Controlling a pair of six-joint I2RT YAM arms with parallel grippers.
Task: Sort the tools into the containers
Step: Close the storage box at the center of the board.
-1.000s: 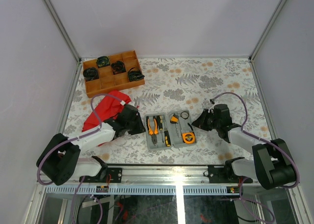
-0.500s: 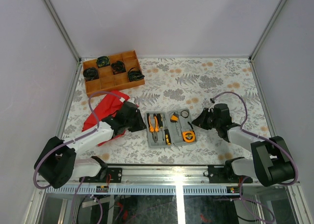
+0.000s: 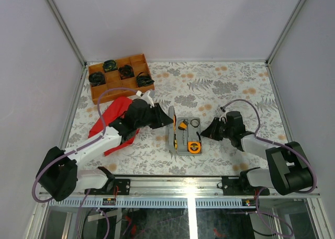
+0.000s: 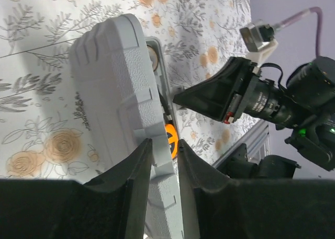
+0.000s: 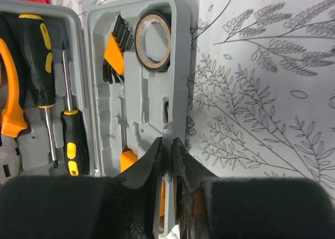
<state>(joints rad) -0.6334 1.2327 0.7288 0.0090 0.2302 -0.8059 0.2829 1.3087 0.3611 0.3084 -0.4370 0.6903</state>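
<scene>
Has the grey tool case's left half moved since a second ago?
Yes. The flat grey plastic tool case's left half has swung up and rightward, away from the brown wooden tray, pinched in the left hand.

Top camera looked down over my table [image 3: 220, 87]; my wrist cameras, close in, faced the case [image 3: 183, 138] from opposite sides.
</scene>
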